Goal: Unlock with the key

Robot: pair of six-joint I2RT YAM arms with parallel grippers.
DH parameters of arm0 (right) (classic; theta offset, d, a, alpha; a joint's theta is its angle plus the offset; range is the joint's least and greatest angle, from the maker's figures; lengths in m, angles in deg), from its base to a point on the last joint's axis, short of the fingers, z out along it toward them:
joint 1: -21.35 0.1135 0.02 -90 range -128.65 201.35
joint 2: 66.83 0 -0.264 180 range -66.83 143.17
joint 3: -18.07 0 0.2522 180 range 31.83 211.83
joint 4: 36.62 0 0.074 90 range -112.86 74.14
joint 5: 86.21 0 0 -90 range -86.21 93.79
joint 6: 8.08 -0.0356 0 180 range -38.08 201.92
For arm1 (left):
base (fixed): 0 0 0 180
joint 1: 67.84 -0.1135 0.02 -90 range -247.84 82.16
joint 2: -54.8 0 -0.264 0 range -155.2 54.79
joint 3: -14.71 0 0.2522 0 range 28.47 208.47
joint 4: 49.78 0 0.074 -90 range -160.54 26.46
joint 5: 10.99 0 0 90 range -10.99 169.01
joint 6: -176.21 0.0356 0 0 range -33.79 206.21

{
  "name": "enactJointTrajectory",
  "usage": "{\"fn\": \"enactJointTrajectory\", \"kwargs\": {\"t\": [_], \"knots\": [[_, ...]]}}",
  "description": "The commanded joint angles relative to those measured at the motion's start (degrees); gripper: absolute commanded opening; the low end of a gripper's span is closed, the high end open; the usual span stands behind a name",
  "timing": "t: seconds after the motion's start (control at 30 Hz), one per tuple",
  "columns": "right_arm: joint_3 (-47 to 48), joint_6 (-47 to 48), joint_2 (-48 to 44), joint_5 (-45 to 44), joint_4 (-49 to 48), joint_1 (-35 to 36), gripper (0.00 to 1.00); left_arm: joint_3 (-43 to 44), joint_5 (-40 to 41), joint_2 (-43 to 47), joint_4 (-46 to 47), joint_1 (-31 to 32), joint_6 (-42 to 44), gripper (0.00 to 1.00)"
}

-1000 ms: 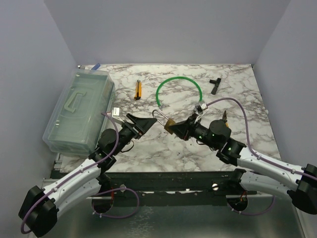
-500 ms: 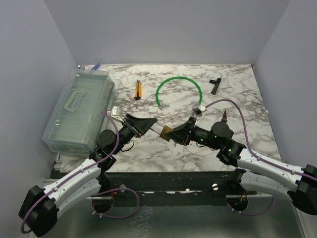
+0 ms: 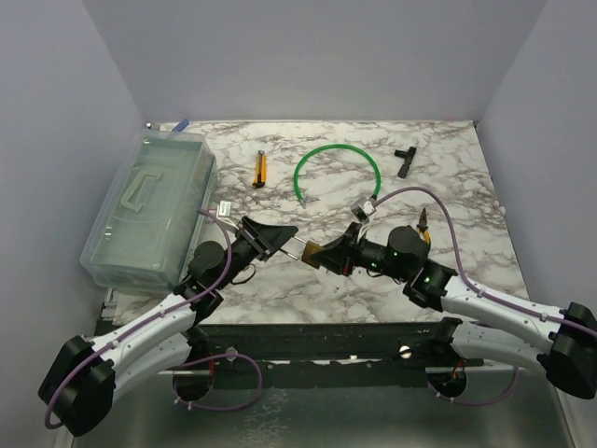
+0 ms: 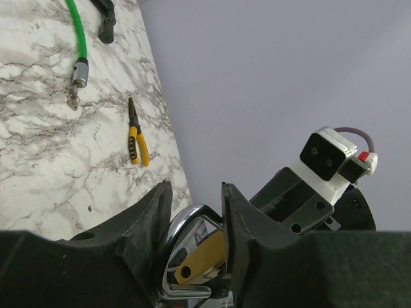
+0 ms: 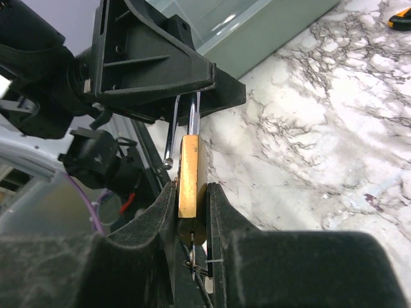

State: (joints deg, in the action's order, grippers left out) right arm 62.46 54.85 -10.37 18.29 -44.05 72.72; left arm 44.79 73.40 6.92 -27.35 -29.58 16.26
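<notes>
My right gripper (image 5: 191,187) is shut on the brass padlock (image 5: 191,170), its jaws pressing the two flat faces, and holds it above the marble table. The tiny silvery key (image 5: 192,260) sticks in the keyhole at the lock's bottom, between my right fingers. The steel shackle (image 4: 186,215) reaches left into my left gripper (image 4: 196,192), whose fingers are still closing on it. One shackle leg ends free beside the lock body (image 5: 168,154). From above, the two grippers (image 3: 294,241) (image 3: 328,254) meet nose to nose at the padlock (image 3: 312,252).
A clear plastic box (image 3: 149,205) stands at the left. A green cable loop (image 3: 336,149), a yellow and black cutter (image 3: 260,169) and a black T-shaped tool (image 3: 404,159) lie further back. Yellow-handled pliers (image 4: 136,142) lie to the right.
My right gripper carried the padlock leftwards and pushed its shackle between the left fingers. The left jaws went from wide open to about a third open, still closing round the shackle.
</notes>
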Motion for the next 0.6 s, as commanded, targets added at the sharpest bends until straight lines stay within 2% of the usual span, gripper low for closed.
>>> {"fn": "enactJointTrajectory", "kwargs": {"t": [0.0, 0.37, 0.57], "knots": [[4.48, 7.81, 0.64, -0.56, -1.2, 0.22, 0.0, -1.63, -1.67, -1.04, -0.22, -0.13, -1.52, 0.37], [9.12, 19.58, 5.22, -4.91, 7.42, 0.26, 0.01, 0.67, -3.4, -3.33, -5.78, -0.12, -1.56, 0.31], [11.59, 26.28, 7.67, -10.96, 12.34, 2.78, 0.01, 4.41, -3.67, -3.93, -14.46, -0.21, 1.27, 0.31]]}}
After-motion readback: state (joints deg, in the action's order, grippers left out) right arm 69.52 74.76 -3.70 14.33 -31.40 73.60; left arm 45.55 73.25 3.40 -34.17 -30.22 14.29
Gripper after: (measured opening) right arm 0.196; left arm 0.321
